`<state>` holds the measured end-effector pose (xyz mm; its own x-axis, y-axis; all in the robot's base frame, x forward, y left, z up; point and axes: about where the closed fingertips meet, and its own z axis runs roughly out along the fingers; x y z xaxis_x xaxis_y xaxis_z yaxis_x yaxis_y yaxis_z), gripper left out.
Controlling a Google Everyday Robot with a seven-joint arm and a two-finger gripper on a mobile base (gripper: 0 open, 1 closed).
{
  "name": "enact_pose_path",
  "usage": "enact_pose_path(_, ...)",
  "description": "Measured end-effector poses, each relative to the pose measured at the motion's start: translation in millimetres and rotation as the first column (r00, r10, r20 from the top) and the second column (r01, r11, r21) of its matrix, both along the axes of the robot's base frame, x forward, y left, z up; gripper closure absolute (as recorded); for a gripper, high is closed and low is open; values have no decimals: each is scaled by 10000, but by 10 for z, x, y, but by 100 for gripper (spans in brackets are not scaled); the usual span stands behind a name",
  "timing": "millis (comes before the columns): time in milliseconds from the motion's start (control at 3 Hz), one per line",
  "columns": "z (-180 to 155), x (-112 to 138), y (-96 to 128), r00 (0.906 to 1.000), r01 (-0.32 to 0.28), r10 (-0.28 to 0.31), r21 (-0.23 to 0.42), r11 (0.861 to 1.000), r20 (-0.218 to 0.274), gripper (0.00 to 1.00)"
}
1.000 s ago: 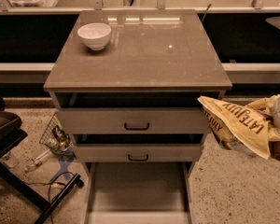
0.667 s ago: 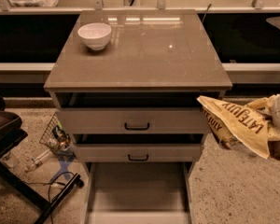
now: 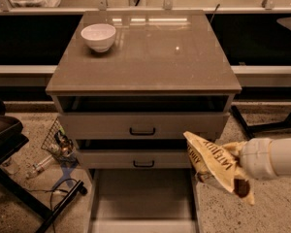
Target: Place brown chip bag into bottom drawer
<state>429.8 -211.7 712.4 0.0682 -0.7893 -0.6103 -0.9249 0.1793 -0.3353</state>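
Down and leftward the chip bag [image 3: 216,164] has come, and it now hangs by the right front corner of the cabinet [image 3: 160,62], just right of the open bottom drawer [image 3: 143,195]. Reaching in from the right, the end effector [image 3: 240,155] is clamped on the bag's far end. This looks like mid-carry. Next the bag should travel further left over the drawer floor, sink lower, then be let go.

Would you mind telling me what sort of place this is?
Likely a robotics lab: a drawer cabinet on a speckled floor, loose cables at left, and the gripper at right holding a brown chip bag.
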Motion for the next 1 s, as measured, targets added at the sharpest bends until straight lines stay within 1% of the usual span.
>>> enact_pose_path(333,-1132,48,439,9998,159,-141,1363,9905,-139,100)
enact_pose_path(667,-1717,192,650,9991,428,-424,1830,9822,-62,100)
enact_pose_path(1000,-2391,352,981,9966,800,-735,2366,9683,-362,100)
